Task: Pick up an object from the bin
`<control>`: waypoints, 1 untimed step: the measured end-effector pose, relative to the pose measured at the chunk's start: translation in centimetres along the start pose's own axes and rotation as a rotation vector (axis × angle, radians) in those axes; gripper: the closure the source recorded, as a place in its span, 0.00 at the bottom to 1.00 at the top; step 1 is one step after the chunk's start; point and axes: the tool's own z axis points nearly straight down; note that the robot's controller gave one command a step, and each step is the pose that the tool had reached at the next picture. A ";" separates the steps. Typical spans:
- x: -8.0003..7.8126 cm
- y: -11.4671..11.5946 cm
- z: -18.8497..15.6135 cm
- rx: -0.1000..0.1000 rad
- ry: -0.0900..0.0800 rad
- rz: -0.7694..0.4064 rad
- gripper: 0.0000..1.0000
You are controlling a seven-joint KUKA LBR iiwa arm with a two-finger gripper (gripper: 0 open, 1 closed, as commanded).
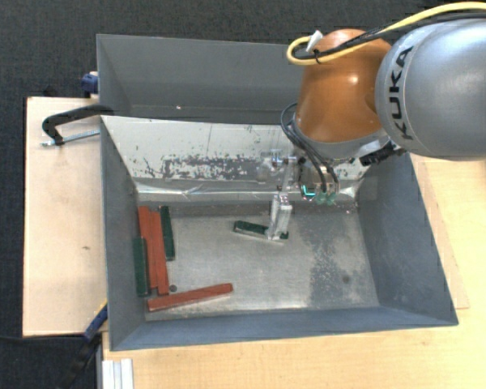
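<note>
Near the middle of the bin floor, a short dark green bar (249,229) is lying flat, its right end reaching to the tip of the gripper (279,235), which is hanging straight down from the orange wrist cover (340,79). Whether the gripper is touching the bar or only standing just beside its end is not resolving from this angle. I likewise cannot tell whether it is spread or closed, so no hold is being recorded. Risk (judgement): the tip is sitting at the very end of the bar rather than over its middle, so a closing could be catching only a corner, with the bar pivoting or slipping out on the lift. A closing beside it would be nudging it along the scuffed floor. Well apart, by the left wall of the bin (117,217), a long red bar (153,250) is lying between an outer green strip (138,266) and an inner green strip (168,232), with a second red bar (190,296) lying near the front wall.
</note>
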 end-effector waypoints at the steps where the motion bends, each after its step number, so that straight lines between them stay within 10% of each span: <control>1: -0.3 -0.1 -0.2 -0.001 -0.011 0.007 0.00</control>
